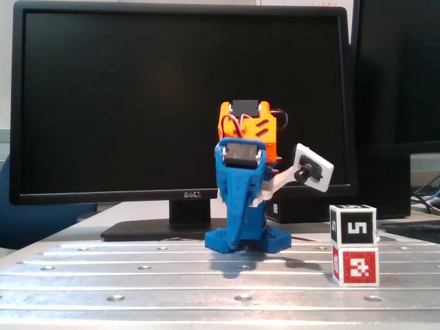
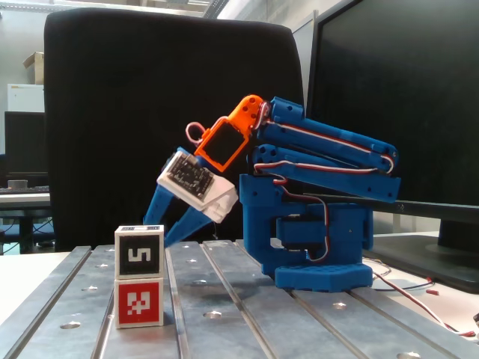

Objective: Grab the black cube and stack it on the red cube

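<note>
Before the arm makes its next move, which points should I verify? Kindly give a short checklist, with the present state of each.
1. Black-faced cube with the white "5" mark sits on the red-faced cube with the white pixel pattern: ok in both fixed views.
2. Stack aligned, edges flush, upright: ok.
3. Blue two-finger gripper empty: ok; its jaws are apart with nothing between them.
4. Gripper clear of the stack: cannot tell; its tips are hidden behind the black cube.
5. Red cube flat on the grooved metal table: ok.
6. Path for folding the arm toward its blue base: ok, nothing visible in between.
</note>
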`<state>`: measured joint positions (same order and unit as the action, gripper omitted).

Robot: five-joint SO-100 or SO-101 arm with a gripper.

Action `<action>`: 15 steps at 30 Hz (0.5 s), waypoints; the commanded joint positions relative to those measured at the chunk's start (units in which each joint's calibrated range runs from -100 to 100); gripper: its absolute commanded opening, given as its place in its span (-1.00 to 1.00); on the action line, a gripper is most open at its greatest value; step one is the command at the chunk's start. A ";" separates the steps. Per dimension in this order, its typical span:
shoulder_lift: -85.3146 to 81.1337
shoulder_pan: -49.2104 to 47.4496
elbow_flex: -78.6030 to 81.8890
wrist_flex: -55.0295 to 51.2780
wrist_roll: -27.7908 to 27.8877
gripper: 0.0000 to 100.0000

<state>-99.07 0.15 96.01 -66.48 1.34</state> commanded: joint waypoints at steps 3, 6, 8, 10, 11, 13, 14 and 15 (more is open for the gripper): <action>-0.26 -0.33 0.73 -0.26 -1.23 -0.99; -0.26 -0.26 2.45 -0.26 -1.23 -0.99; -0.09 0.18 3.44 -0.26 -1.34 -0.99; -0.09 0.18 3.53 -0.26 -1.60 -0.99; -0.09 0.18 3.53 -0.26 -1.60 -0.99; -0.09 0.11 3.53 -0.34 -1.60 -0.99; -0.09 -0.19 3.53 -0.34 -1.55 -0.99; -0.09 -0.41 3.53 -0.34 -1.39 -0.99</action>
<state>-98.99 0.15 99.46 -66.48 -0.13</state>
